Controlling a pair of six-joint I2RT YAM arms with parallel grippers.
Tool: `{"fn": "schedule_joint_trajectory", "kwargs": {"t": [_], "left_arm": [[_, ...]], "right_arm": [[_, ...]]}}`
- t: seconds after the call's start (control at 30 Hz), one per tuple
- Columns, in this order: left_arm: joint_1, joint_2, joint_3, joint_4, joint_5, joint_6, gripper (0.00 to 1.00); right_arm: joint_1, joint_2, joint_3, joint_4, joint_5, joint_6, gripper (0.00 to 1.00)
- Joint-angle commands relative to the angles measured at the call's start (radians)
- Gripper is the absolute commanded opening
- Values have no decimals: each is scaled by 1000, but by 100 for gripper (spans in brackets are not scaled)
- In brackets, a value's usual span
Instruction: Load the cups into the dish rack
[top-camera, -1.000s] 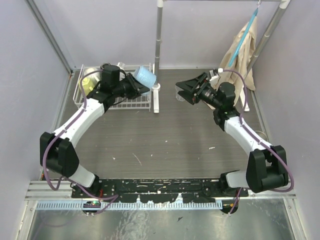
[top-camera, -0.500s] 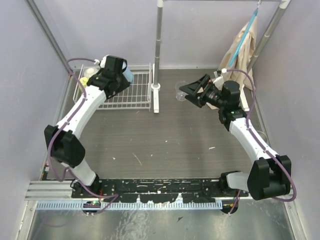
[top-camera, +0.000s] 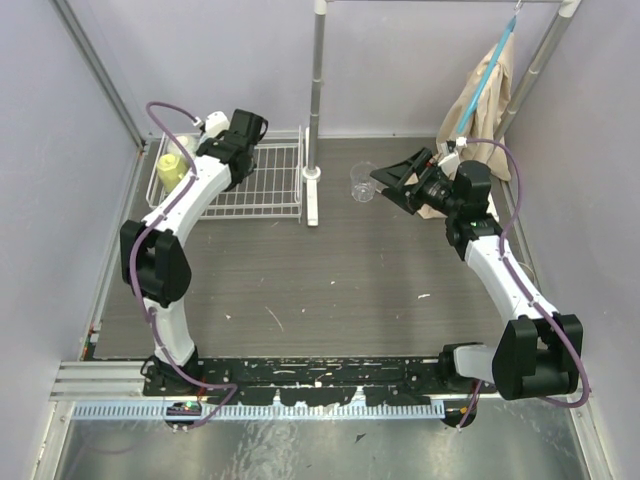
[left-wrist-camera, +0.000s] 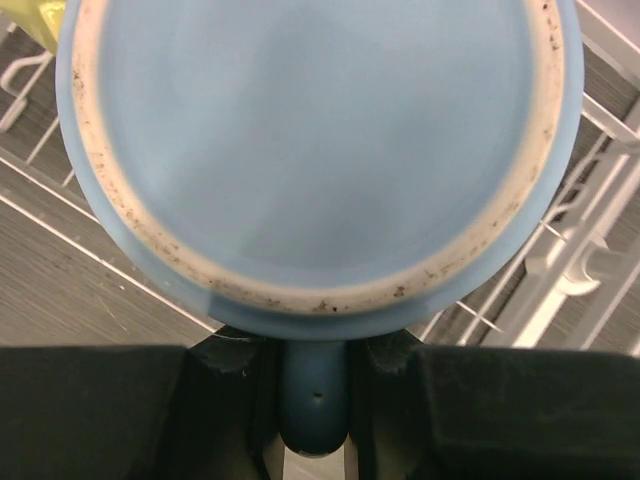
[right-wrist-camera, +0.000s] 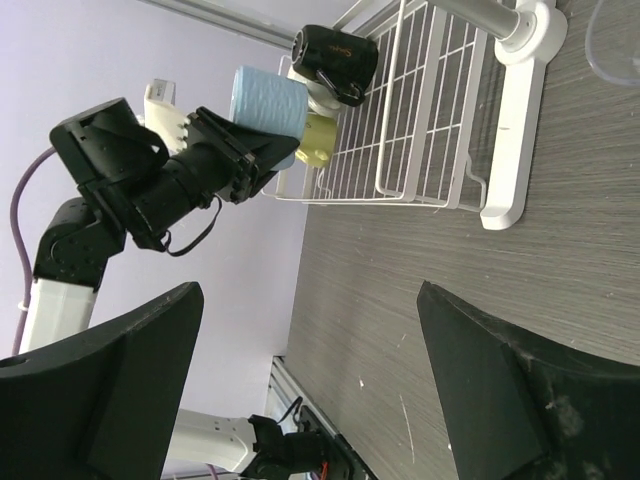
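My left gripper (left-wrist-camera: 313, 362) is shut on the handle of the light blue mug (left-wrist-camera: 318, 150), whose base fills the left wrist view. From the right wrist view, that mug (right-wrist-camera: 268, 104) hangs over the far left part of the white wire dish rack (right-wrist-camera: 425, 120), beside the black mug (right-wrist-camera: 335, 56) and the yellow mug (right-wrist-camera: 318, 140) in it. From above, the left gripper (top-camera: 243, 131) is over the rack (top-camera: 270, 190), near the yellow mug (top-camera: 170, 168). The clear glass (top-camera: 362, 182) stands on the table, just left of my open, empty right gripper (top-camera: 393, 187).
An upright white-grey pole (top-camera: 316, 90) on a long foot (top-camera: 312, 205) stands between the rack and the glass. A beige towel (top-camera: 482, 95) hangs at the back right. Purple walls close in both sides.
The left arm has swung the light blue mug from beside the pole to over the rack's back left. The right gripper has opened wider and pulled back right, off the glass.
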Motion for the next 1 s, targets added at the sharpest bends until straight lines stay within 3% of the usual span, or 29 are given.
{"fn": "schedule_joint_trajectory", "kwargs": {"t": [0.0, 0.6, 0.97], "left_arm": [[20, 14, 64, 63, -147, -12, 0], [70, 88, -10, 122, -145, -56, 0], [69, 71, -144, 284, -113, -22, 0]], "right_arm": [[-14, -23, 9, 23, -19, -26, 94], [-44, 32, 2, 29, -36, -30, 94], [-46, 39, -14, 33, -39, -27, 94]]}}
